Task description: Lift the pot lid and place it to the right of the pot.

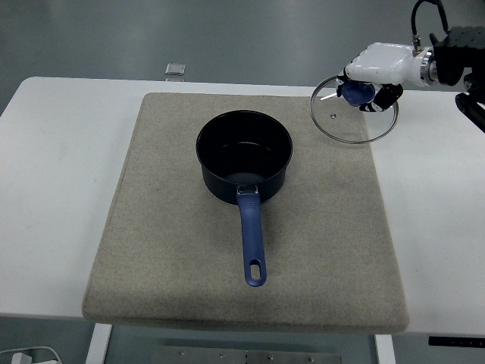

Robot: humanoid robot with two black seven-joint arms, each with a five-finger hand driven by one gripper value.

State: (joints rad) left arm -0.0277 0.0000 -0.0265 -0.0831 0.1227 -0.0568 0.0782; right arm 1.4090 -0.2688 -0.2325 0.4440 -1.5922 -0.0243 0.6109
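We see the white right hand (377, 67) reaching in from the right edge, its fingers (390, 92) curled around the blue knob of the round glass pot lid with a metal rim (354, 111), holding it up. The lid hangs tilted above the far right corner of the beige rectangular fabric mat (151, 227), overlapping the mat's right edge and the white tabletop (53, 174) beside it. We cannot tell whether its lower rim touches the mat. The dark blue pot (243, 157) stands uncovered and upright on the far middle of the mat, well apart from the lid, to its left and nearer to us. Its long blue handle points toward the tabletop's near edge. A small grey square object (175, 69) lies at the tabletop's far edge, beyond the mat's far left corner.
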